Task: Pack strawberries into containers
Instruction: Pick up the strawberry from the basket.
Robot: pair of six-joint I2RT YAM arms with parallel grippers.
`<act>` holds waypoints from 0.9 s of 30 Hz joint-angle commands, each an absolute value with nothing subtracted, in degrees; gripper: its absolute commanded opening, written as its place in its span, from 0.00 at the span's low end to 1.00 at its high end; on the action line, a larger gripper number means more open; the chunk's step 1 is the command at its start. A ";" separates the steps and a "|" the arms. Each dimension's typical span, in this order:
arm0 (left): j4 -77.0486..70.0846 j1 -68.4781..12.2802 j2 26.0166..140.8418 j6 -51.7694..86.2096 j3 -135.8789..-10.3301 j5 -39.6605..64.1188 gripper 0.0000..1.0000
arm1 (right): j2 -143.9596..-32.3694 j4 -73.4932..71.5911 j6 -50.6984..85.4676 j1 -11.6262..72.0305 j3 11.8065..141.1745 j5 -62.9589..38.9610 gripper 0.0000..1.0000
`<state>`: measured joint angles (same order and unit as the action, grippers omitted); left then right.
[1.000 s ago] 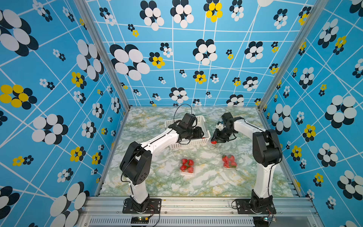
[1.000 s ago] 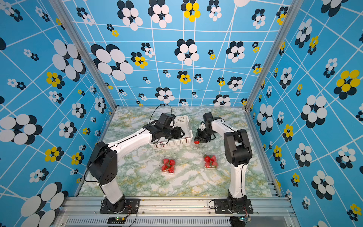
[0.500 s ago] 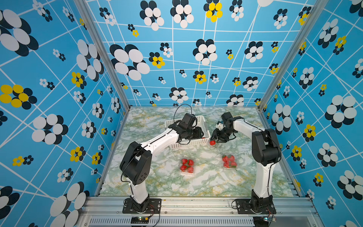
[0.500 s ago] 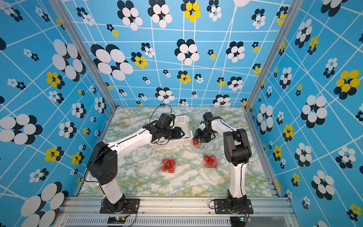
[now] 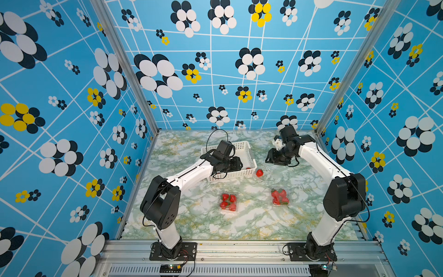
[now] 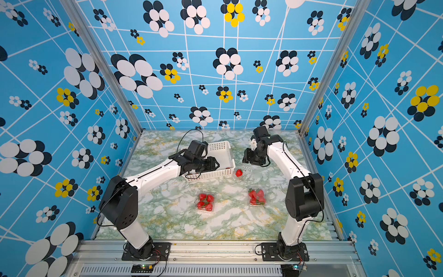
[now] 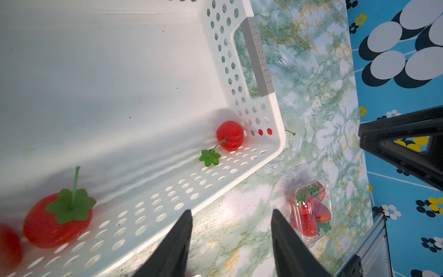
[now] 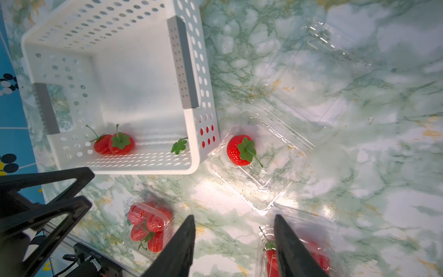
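Beside basket (image 8: 189, 144): open container (image 8: 271, 182) is holding 1 strawberry (image 8: 240, 150), 2 closed containers (image 5: 229, 202) sitting full; left hand (image 7: 231, 212), right hand (image 8: 233, 217) gaping, empty.

Top pair high, down-facing; wrist cams close, share basket (image 7: 119, 84).

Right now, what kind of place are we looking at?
Likely a lab robot test cell: printed flower walls on aluminium framing, marble-print tabletop, left arm and right arm bolted to a rail.
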<state>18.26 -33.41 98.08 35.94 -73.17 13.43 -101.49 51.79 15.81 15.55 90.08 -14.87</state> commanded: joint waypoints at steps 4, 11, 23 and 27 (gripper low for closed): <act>18.68 -31.83 94.71 35.60 -70.14 12.88 0.54 | -107.99 56.62 14.86 22.86 98.41 -12.48 0.50; 16.84 -30.54 94.22 35.96 -68.30 14.40 0.55 | -119.31 62.42 12.56 27.48 112.38 -8.46 0.46; 15.22 -28.81 98.37 35.57 -69.67 17.48 0.55 | -133.57 71.61 10.74 29.88 126.08 -1.39 0.46; 14.84 -28.75 99.99 35.43 -70.79 18.59 0.55 | -135.84 73.94 10.62 29.97 128.20 -0.02 0.46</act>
